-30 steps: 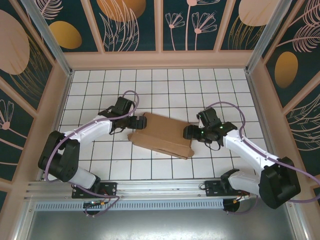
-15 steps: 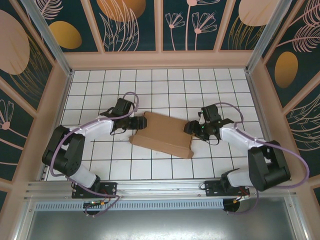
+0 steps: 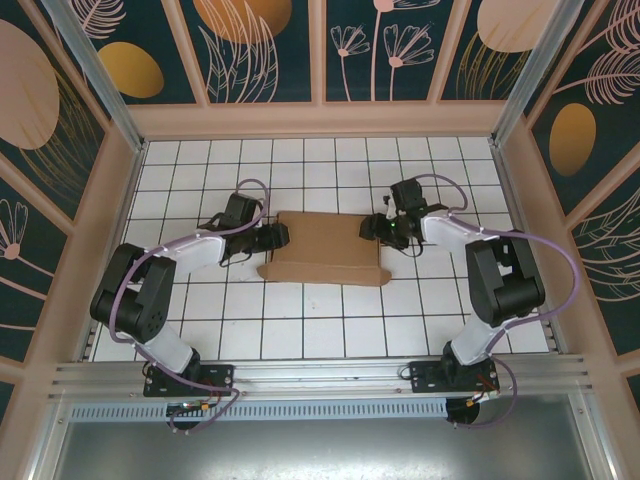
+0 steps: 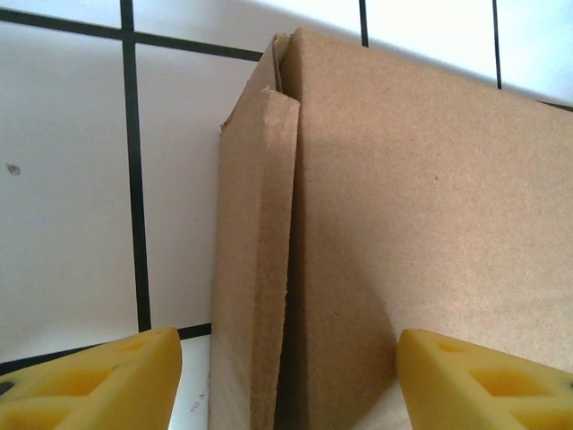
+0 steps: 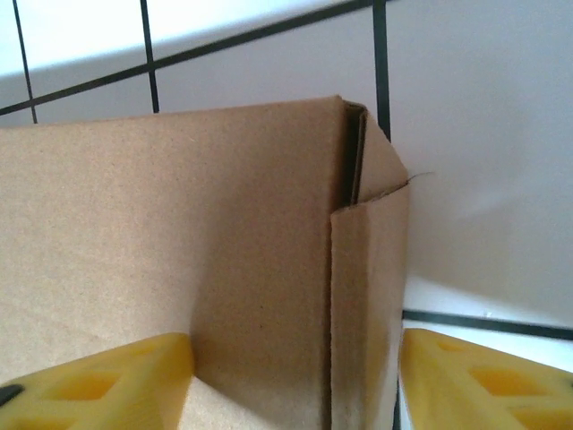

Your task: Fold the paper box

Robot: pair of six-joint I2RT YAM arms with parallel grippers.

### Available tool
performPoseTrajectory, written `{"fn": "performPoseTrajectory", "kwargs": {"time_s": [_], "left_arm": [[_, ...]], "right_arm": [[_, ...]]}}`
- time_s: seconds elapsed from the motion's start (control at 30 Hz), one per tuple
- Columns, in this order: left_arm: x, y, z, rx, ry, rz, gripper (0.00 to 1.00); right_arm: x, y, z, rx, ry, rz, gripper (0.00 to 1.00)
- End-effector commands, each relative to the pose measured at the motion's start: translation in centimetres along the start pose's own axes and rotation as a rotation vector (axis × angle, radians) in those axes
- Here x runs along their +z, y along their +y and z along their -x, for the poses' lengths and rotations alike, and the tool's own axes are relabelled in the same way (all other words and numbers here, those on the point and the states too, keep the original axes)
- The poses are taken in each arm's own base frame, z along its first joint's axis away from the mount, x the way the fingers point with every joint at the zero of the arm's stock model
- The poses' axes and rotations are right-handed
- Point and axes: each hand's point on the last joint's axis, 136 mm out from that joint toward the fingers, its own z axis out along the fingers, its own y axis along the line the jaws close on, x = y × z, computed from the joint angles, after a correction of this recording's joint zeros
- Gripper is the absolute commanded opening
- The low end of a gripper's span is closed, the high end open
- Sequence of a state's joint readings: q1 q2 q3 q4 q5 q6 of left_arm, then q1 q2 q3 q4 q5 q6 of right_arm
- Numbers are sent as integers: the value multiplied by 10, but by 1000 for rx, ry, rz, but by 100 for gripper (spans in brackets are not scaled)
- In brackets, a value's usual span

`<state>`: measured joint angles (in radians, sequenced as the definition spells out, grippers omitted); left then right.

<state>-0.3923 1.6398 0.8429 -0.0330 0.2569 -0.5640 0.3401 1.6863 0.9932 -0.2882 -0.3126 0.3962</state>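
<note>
The cardboard paper box has swung square; left end effector and right end effector straddle its ends, grip unclear.

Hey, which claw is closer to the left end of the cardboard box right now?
Left. The left claw sits right at the box's left end, jaws either side of it; the right claw is at the opposite end.

A white table ruled with black grid lines (every square alike) sits inside a pale wooden frame. Dark teal wall panels carry orange ovals and pink plant outlines. An aluminium rail spans the near edge.
</note>
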Motion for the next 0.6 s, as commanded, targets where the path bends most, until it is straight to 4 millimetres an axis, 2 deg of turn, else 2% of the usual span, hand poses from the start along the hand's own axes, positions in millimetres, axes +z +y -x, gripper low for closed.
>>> {"fn": "performPoseTrajectory", "kwargs": {"time_s": [0.0, 0.07, 0.17, 0.33, 0.43, 0.57], "left_arm": [[-5, -2, -8, -15, 12, -9, 71], [-12, -6, 0, 6, -13, -7, 78], [-19, -10, 4, 27, -24, -13, 82], [-21, -5, -8, 32, -12, -21, 85], [-18, -6, -16, 29, 6, -50, 82], [-9, -6, -22, 19, 38, -69, 72]], "right_arm": [[-7, -1, 3, -57, -12, -29, 71], [-16, 3, 3, -66, -28, -16, 75], [-23, 4, -3, -65, -28, -8, 77], [-23, -8, -20, -61, -6, -27, 80], [-20, -10, -29, -64, 14, -19, 80], [-15, -9, -35, -70, 33, 9, 75]]}}
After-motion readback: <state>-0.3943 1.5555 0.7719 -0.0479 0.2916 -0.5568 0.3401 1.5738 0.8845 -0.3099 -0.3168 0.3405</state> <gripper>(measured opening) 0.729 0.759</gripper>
